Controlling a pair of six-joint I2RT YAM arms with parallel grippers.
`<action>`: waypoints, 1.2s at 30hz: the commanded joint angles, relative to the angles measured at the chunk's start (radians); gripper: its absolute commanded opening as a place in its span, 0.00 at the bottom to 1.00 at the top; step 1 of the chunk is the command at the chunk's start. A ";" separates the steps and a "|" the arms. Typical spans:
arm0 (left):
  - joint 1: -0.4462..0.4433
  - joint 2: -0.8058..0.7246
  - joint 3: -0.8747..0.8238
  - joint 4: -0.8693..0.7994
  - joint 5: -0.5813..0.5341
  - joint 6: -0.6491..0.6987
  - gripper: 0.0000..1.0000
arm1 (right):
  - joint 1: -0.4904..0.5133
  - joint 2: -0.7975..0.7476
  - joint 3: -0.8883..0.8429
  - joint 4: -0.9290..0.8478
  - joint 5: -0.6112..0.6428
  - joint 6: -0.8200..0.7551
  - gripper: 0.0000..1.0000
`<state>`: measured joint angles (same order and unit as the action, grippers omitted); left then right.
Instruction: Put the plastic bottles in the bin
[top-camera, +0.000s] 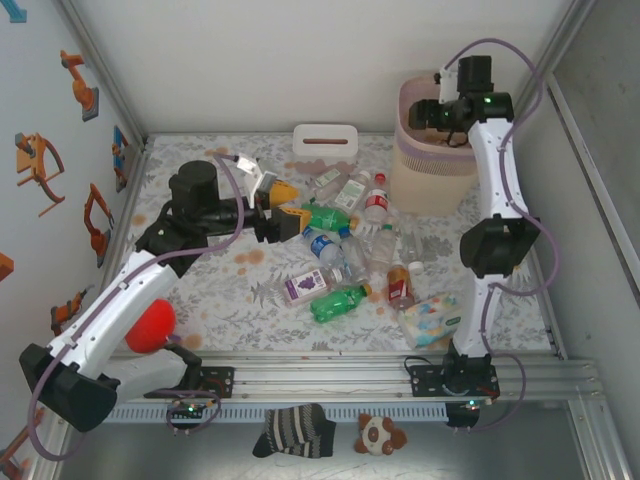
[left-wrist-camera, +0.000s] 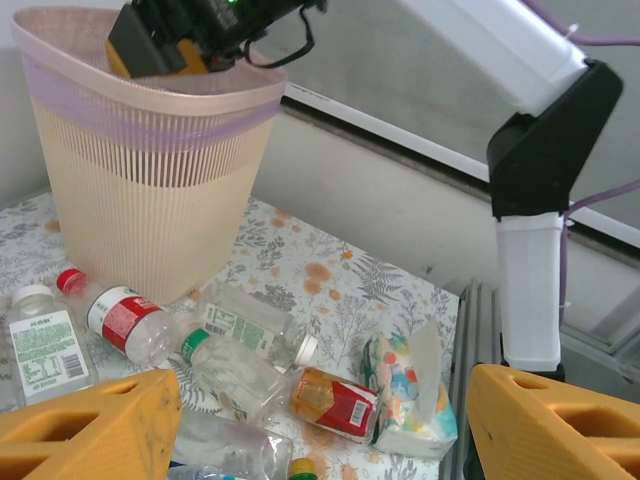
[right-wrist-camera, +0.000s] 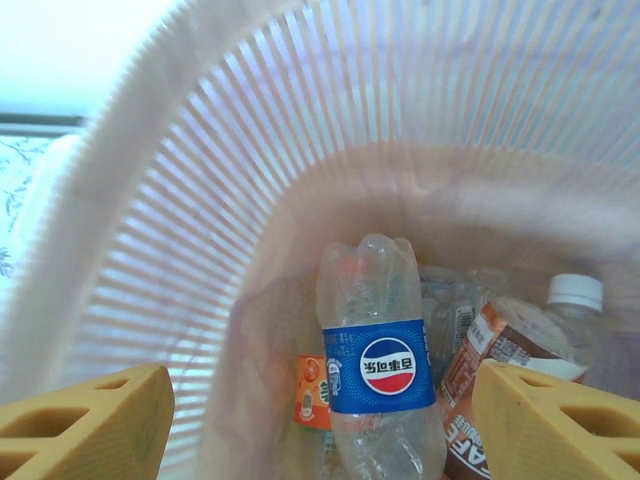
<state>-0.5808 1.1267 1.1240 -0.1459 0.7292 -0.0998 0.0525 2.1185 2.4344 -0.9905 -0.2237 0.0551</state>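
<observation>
Pepsi logo (upside down) on blue-labelled bottle (right-wrist-camera: 378, 400).

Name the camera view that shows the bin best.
Left wrist: the bin stands side on, seen from rim to base. Top external catches it from above, with the right claw over its rim. Right wrist looks down inside it, at bottles lying in the bottom.

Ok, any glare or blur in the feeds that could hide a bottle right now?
Right wrist: light through the bin slats washes out the upper left, yet the blue-label bottle reads sharply. Left wrist: evenly lit, table bottles clear, no glare. Top external: flat light, faint shadows, labels too small to read.
</observation>
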 joint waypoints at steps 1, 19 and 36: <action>0.002 0.004 0.031 0.018 0.010 -0.014 0.75 | -0.004 -0.065 0.006 -0.013 0.000 0.008 0.77; 0.001 0.117 0.090 -0.150 -0.127 0.048 0.72 | 0.002 -0.386 -0.241 0.077 -0.055 0.044 0.73; -0.163 0.330 0.191 -0.586 -0.479 0.288 0.71 | 0.008 -0.652 -0.590 0.128 -0.029 0.033 0.72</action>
<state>-0.7124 1.4414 1.2968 -0.5991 0.3435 0.1108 0.0547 1.5047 1.8706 -0.8772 -0.2695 0.0937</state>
